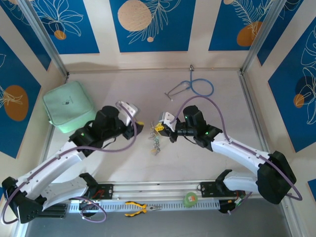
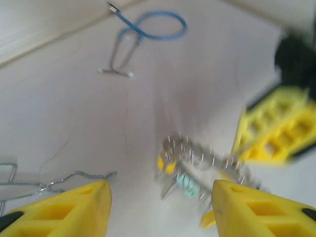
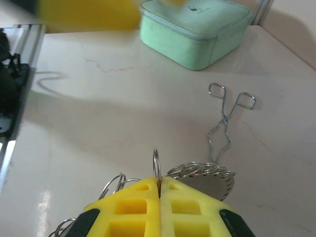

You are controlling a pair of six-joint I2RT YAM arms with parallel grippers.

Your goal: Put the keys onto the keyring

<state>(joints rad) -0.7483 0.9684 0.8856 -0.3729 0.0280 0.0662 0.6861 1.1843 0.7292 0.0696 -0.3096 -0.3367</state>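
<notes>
The keyring (image 2: 210, 159) is a silvery ring fringed with small loops, held tilted above the pale table (image 1: 123, 163) between the two arms. A yellow-headed key (image 2: 168, 164) and a teal one (image 2: 188, 182) hang at its near edge. My left gripper (image 2: 160, 191) stands open just short of them, holding nothing. My right gripper (image 3: 159, 178) is shut on the keyring (image 3: 207, 174), pinching one thin upright loop on its rim. In the top view the keyring (image 1: 155, 139) is between the left gripper (image 1: 139, 127) and the right gripper (image 1: 161, 129).
Silver forceps (image 3: 224, 118) lie beyond the ring, toward a mint-green case (image 1: 68, 106) at the left. A blue-tubed stethoscope (image 1: 200, 88) lies at the back. Yellow pliers (image 1: 140, 209) and a green roll (image 1: 190, 199) rest on the rail at the near edge.
</notes>
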